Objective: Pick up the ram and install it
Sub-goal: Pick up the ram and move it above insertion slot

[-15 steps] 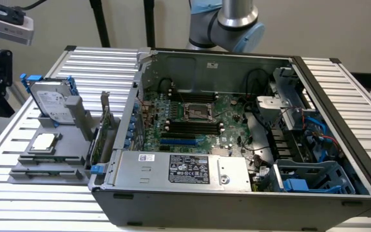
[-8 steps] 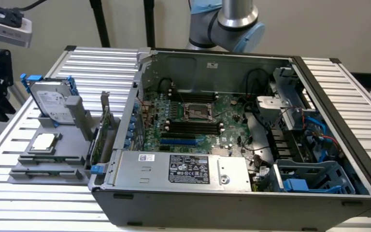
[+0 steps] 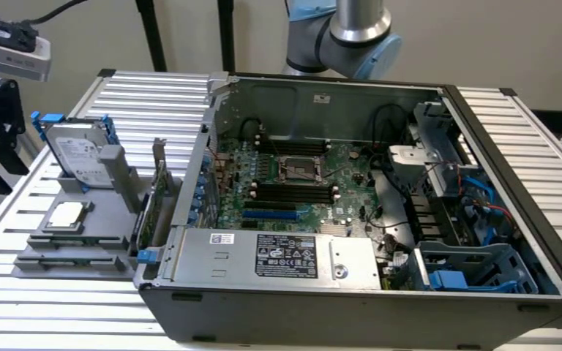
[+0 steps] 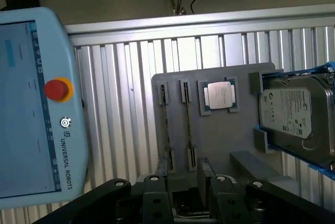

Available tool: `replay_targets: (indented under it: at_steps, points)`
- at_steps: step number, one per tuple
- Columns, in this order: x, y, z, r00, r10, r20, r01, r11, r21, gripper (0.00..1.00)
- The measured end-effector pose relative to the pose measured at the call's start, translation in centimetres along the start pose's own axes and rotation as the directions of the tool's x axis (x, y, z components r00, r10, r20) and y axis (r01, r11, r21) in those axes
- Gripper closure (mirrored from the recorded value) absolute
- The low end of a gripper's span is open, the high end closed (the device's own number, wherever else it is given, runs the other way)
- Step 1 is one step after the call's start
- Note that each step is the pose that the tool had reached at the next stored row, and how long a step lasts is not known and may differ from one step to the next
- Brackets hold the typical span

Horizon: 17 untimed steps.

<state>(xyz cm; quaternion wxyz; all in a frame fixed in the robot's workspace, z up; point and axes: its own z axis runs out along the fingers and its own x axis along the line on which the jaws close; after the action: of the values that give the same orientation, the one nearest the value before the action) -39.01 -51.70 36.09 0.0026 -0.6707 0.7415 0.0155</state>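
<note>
The gripper (image 4: 184, 174) hangs over the gray tray (image 4: 220, 145) with its two fingers spread apart. Nothing is between them. The ram (image 4: 187, 124) seems to be the thin dark line standing on its edge in a long slot of the tray. It is right in front of the gap between the fingers. It looks so thin from here that I cannot be sure. A second slot (image 4: 164, 124) just like it runs close beside the first, near one finger. A square silver chip (image 4: 219, 96) sits a bit further out on the other finger's side. A hard drive (image 4: 296, 111) stands well past that.

What could go wrong? The two slots are close together, so one finger may bump the wrong slot. It may also land on the small clips at the ends. The ram is thin and flat, so a grip that is off the middle may let it tip or slide. If it is held crooked, it will not line up with the black slots (image 3: 291, 192) in the computer (image 3: 310, 318). Pushing down then could bend it. A wide swing could also knock the chip out of its place.
</note>
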Motion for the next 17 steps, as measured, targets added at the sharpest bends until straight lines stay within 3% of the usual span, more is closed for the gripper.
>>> replay_targets:
  at_steps: [17]
  points:
    - [0.1, -0.16, 3.03, 0.9999, -0.014, 0.0078, 0.014, 0.9999, -0.0012, 0.64]
